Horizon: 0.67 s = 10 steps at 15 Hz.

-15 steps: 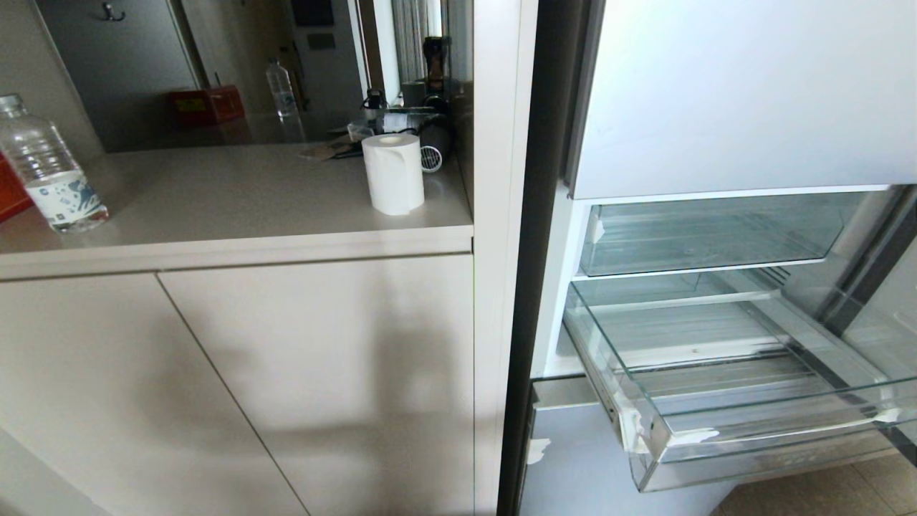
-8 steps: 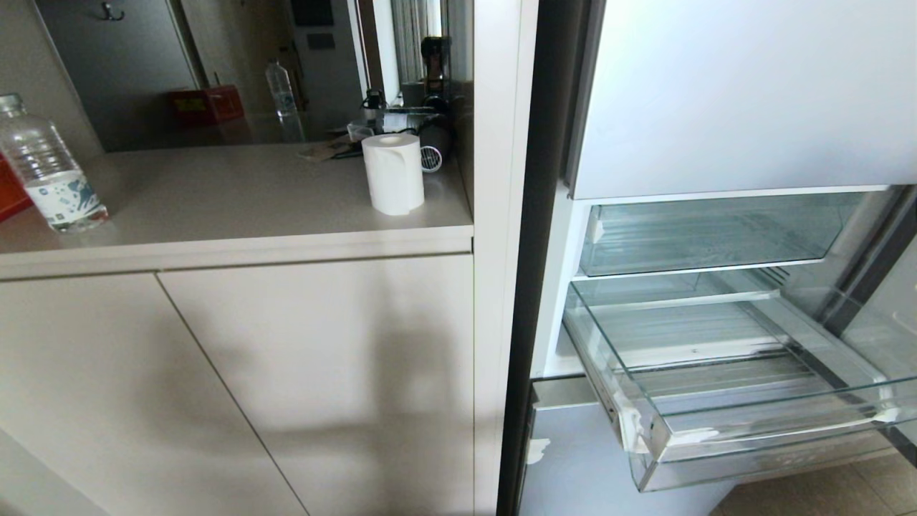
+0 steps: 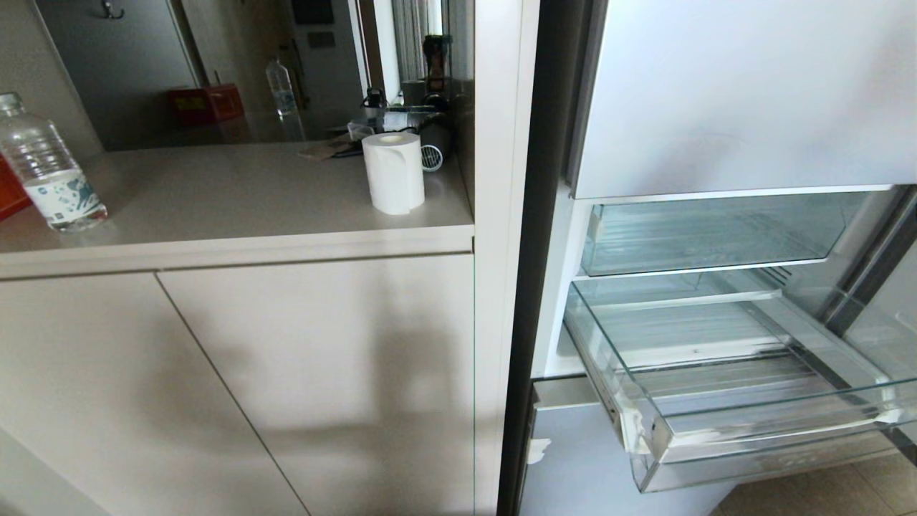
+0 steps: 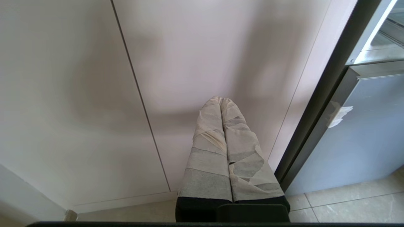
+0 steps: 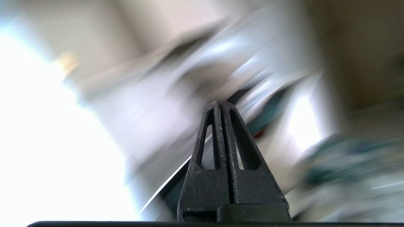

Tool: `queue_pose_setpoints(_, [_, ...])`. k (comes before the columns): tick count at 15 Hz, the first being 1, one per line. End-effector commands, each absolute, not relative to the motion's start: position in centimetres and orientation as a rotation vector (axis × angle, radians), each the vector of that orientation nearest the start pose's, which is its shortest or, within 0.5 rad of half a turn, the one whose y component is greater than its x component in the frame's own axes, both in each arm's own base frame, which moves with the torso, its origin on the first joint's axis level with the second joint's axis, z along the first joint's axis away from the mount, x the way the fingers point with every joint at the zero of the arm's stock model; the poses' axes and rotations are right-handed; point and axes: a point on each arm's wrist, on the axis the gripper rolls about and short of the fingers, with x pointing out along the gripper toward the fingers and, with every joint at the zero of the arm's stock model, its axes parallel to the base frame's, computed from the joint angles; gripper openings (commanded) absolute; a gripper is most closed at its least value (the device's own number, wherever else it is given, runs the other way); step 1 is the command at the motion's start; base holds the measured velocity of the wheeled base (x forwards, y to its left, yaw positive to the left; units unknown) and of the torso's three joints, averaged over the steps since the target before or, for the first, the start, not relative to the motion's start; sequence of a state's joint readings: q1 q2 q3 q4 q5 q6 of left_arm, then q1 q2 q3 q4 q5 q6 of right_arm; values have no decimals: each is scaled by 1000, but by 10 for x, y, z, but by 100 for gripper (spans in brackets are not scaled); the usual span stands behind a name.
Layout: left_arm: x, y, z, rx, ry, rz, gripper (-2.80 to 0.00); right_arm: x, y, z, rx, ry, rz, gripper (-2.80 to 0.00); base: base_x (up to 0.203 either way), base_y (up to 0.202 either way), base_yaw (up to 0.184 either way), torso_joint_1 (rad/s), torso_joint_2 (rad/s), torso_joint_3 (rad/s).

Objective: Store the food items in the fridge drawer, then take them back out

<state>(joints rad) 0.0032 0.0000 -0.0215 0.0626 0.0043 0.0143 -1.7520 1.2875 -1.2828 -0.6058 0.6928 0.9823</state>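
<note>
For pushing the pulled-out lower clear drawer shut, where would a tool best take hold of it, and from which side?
Probably the thick front lip of the fridge drawer, approached from the open front, towards the fridge. The lip runs the full width and juts out past the clear drawer above, so it is unobstructed; the thin clear side walls offer less to hold. A grip near mid-width should limit skewing.

You have a clear ribbed fridge drawer [image 3: 752, 423], beige bench [image 3: 236, 193], white paper roll [image 3: 392, 174], pale blue-grey fridge door [image 4: 366, 132], tape-wrapped left end effector [image 4: 222, 100], black right end effector [image 5: 220, 103].
</note>
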Motion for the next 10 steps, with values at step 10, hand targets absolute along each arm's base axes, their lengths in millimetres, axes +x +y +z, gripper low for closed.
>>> queue_pose_setpoints(10, [-24,0,75,14,43,7,-280,68,-32,224,585,77,-183,-280,0,0,0,0,0,0])
